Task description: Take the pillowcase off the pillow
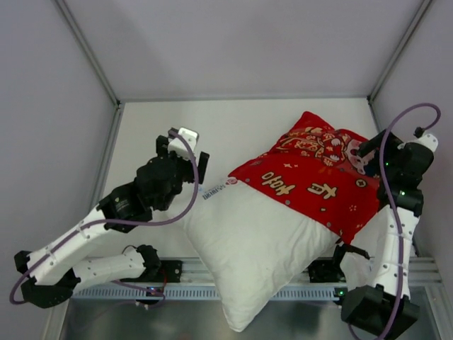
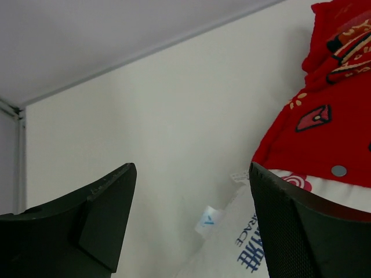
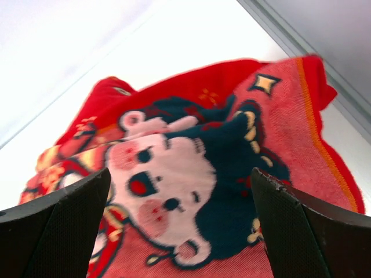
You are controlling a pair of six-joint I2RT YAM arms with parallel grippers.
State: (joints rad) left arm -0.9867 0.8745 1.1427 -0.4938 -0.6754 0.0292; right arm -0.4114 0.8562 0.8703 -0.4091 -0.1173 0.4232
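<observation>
The white pillow (image 1: 255,237) lies diagonally on the table, its near corner hanging over the front rail. The red printed pillowcase (image 1: 315,173) covers only its far half. My left gripper (image 1: 199,164) is open and empty beside the pillow's left edge, near the blue print and sewn label (image 2: 208,219). My right gripper (image 1: 369,150) is open and empty just above the pillowcase's far right corner. The right wrist view shows the cartoon child's face (image 3: 168,179) between the fingers. The left wrist view shows the pillowcase's open hem (image 2: 324,116) over the pillow (image 2: 232,255).
Grey walls enclose the white table (image 1: 212,127) on left, back and right. A metal rail (image 1: 205,290) runs along the front edge between the arm bases.
</observation>
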